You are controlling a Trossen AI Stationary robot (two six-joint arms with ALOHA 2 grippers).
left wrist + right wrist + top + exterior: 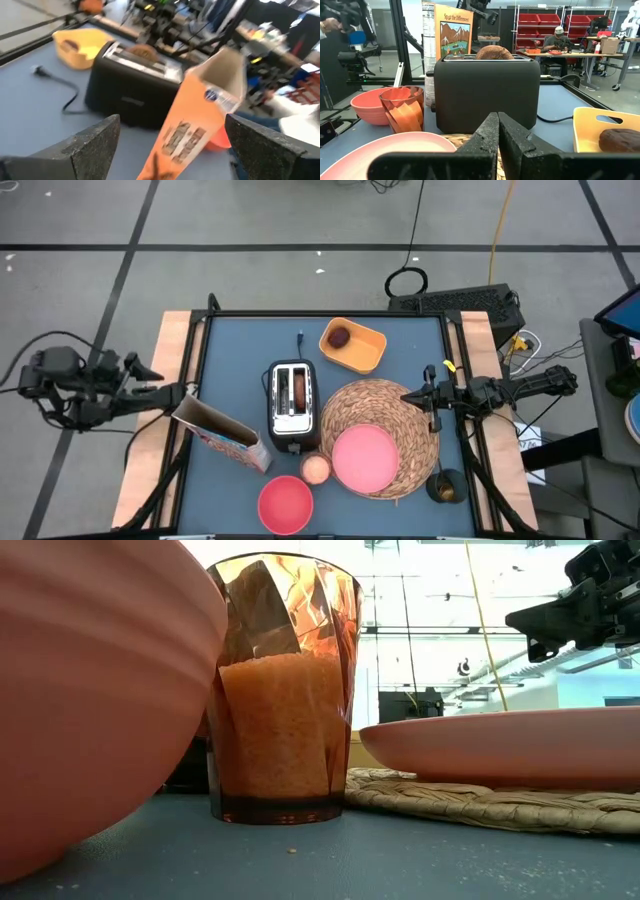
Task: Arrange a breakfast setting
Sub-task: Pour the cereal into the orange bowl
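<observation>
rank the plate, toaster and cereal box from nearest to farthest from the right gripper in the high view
Measured from the right gripper, shut over the placemat's right edge:
1. Plate, on the placemat's near half, just below-left of the gripper.
2. Toaster, mid-table, left of the placemat.
3. Cereal box, far left, by the open left gripper.

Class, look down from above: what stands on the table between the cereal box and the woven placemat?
In the high view, the black toaster stands between the cereal box and the woven placemat.
</observation>
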